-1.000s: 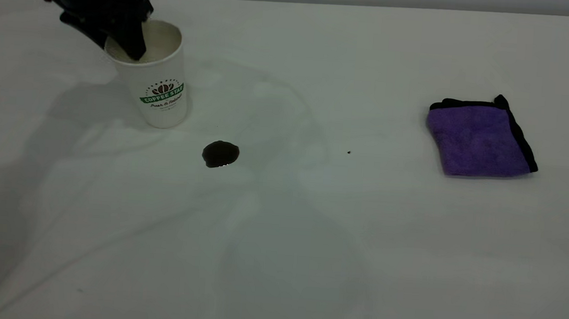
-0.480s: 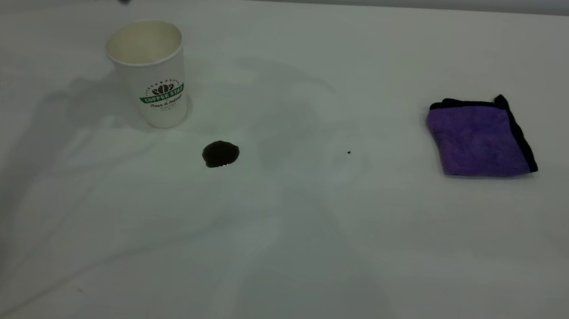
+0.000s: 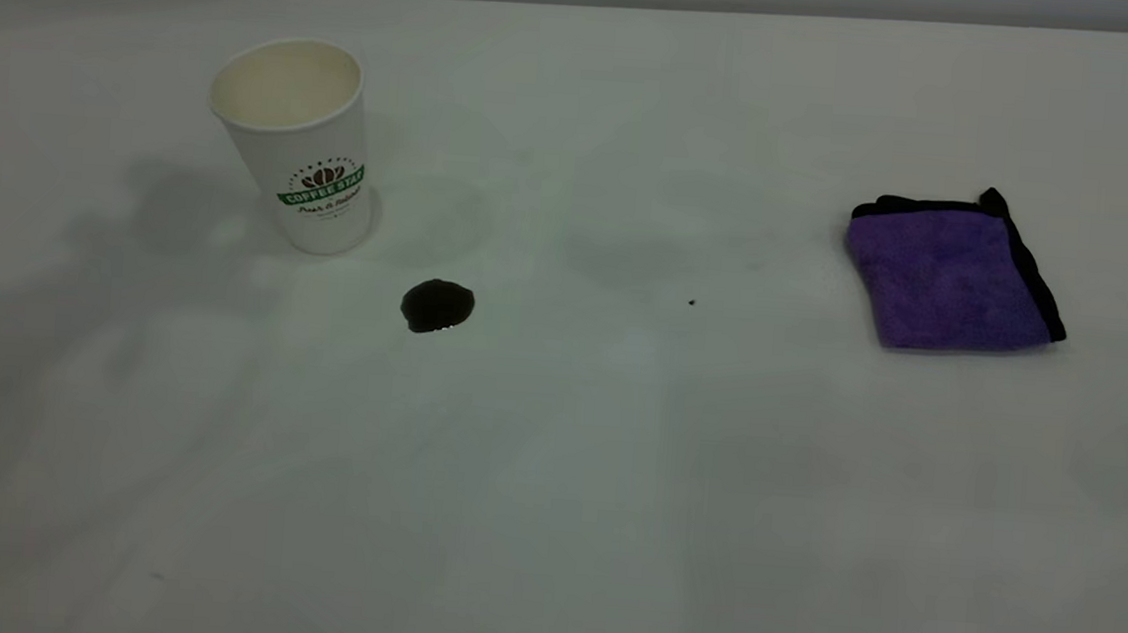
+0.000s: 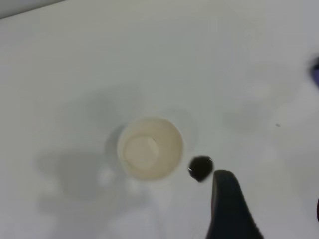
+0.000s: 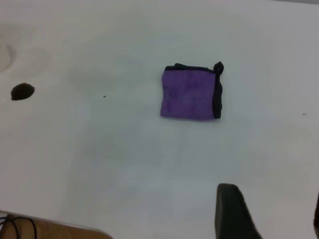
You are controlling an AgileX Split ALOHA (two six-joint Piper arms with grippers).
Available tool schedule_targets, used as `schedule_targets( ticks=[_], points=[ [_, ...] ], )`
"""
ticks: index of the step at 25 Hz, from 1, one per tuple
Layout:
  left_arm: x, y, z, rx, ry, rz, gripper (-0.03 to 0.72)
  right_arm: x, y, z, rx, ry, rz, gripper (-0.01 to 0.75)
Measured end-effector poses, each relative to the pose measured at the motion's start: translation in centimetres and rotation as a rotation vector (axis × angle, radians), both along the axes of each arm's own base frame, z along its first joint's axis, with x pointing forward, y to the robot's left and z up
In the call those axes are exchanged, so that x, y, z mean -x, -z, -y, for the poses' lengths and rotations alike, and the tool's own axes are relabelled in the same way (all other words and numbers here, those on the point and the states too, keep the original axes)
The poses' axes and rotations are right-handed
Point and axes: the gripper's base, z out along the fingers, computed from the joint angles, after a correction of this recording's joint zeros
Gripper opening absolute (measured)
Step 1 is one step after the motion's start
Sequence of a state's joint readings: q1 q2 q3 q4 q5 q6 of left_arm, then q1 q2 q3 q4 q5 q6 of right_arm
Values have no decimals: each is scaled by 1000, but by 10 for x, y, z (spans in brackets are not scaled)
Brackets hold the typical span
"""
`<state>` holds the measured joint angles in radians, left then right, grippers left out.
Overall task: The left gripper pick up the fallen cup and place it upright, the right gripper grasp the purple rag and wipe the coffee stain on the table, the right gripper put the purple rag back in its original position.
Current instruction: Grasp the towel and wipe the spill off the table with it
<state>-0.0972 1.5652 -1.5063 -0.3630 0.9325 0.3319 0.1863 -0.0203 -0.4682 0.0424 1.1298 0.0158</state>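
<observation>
Pale and smooth, the table (image 3: 612,479) is filling almost the whole exterior view, with a grey strip of wall running along the far edge; the cup (image 3: 296,139) is standing upright toward the left side, its cream inside facing up and its green-and-brown coffee logo facing the camera; the coffee stain (image 3: 437,305) is sitting on the table just beside the cup's base, apart from it, a small dark roundish blot; a tiny dark speck (image 3: 692,303) is lying between the stain and the purple rag (image 3: 954,272); the rag is lying folded flat, well apart from the cup, toward the right side, its black edging showing along two sides. Neither arm is showing in the exterior view. From the left wrist view the cup (image 4: 150,148) is appearing straight from above, mouth open and nothing in it, with the stain (image 4: 200,168) close by its rim; the left gripper (image 4: 266,209) is hanging high over this spot, holding nothing, its jaws standing wide apart — one dark finger (image 4: 227,206) in plain sight. From the right wrist view the rag (image 5: 191,92) is lying untouched; the right gripper (image 5: 269,214) is hanging above and well clear of it, its jaws partly open and holding nothing — one finger (image 5: 230,211) showing.
</observation>
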Motion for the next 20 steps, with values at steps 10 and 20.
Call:
schedule_targets(
  ticks=[10,20],
  points=[
    [91,-52,-21,-93,-111,-33,461,0,0,0,0,0,0,429],
    [198,21,-43,-218,-188,-134,461,0,0,0,0,0,0,429]
  ],
)
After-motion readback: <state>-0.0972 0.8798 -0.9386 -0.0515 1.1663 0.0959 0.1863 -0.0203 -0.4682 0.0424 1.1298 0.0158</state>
